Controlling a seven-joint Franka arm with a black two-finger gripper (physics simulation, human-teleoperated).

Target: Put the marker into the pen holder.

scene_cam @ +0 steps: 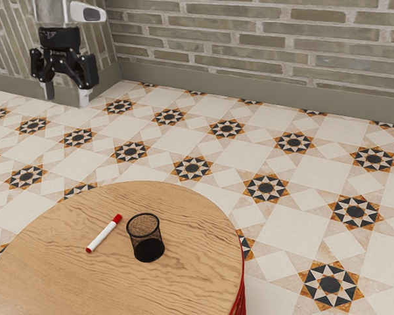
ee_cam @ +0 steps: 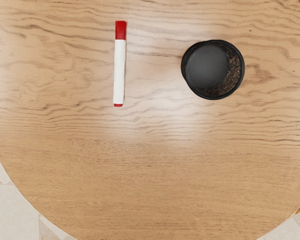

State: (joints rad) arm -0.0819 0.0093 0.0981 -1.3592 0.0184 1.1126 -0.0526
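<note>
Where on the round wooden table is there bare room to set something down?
In the exterior view, bare wood of the table runs from the white marker with red ends to the left rim, and from the black mesh pen holder to the right rim. The gap between the two is tightest, probably awkward for a hand.

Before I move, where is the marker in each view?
Exterior view: the marker lies in the lower left, just to the exterior view's left of the pen holder.
Wrist view: its white barrel lies beside the pen holder, a gap between them.
Shared landmark: the pen holder.
</note>
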